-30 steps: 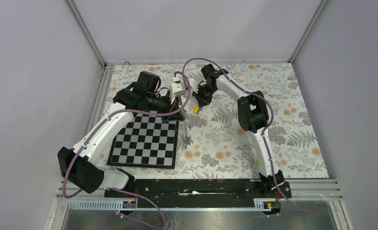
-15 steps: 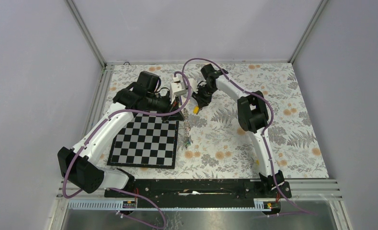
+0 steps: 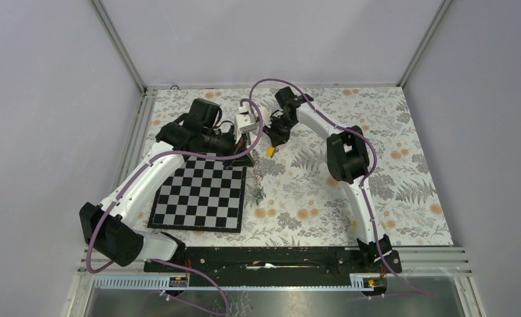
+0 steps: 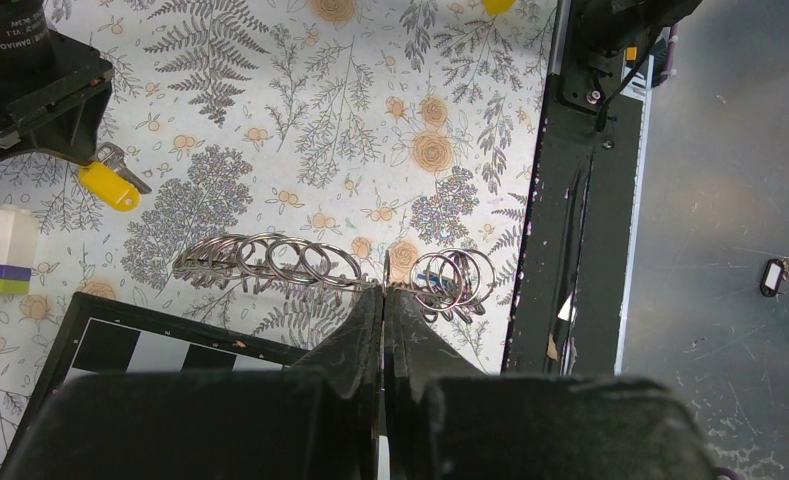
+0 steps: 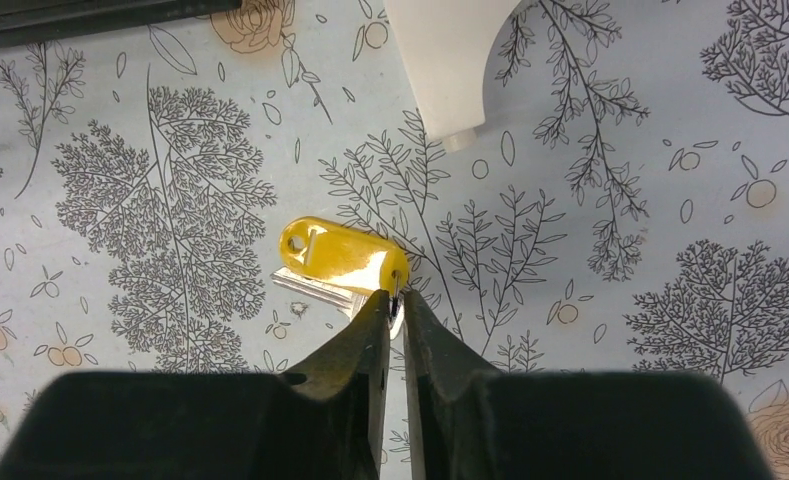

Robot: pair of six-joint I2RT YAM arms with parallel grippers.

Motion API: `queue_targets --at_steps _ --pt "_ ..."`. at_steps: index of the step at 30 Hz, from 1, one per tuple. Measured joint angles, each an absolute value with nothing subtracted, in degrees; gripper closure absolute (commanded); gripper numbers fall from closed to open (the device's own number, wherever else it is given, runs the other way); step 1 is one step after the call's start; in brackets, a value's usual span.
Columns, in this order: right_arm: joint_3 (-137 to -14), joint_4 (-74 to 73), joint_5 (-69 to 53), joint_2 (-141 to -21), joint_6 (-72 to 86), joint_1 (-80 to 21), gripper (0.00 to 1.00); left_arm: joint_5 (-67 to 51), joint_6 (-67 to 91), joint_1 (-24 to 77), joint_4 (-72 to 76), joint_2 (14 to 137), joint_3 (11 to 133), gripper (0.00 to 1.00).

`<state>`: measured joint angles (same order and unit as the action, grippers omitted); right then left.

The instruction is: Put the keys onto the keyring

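Observation:
The keyring (image 4: 270,262) is a thin metal loop strung with several small silver rings; it hangs from my left gripper (image 4: 383,297), which is shut on its wire. In the top view it dangles (image 3: 258,179) below the left gripper (image 3: 249,157) at the chessboard's far right corner. A few small coloured bits sit at its lower end (image 3: 259,195). A yellow-headed key (image 5: 338,255) lies on the table at the tips of my right gripper (image 5: 394,298), which is almost shut. That key (image 3: 270,151) and the right gripper (image 3: 273,140) are just right of the keyring. The key also shows in the left wrist view (image 4: 108,186).
A black-and-white chessboard (image 3: 201,195) lies left of the keyring. A white box (image 3: 247,121) stands between the two wrists. A black key tag (image 4: 773,276) lies on the grey floor beyond the table's black front rail (image 4: 570,200).
My right wrist has shifted slightly left. The left gripper and the keyring have stayed in place.

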<state>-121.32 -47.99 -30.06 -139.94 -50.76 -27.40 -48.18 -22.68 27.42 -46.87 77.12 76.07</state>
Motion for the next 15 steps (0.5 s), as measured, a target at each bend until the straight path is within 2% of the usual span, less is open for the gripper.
queue_targets --at_steps 15 --pt "-121.75 -48.21 -30.06 -140.90 -50.76 -27.49 0.85 -48.18 -22.68 27.42 -46.96 77.12 75.59 1.00"
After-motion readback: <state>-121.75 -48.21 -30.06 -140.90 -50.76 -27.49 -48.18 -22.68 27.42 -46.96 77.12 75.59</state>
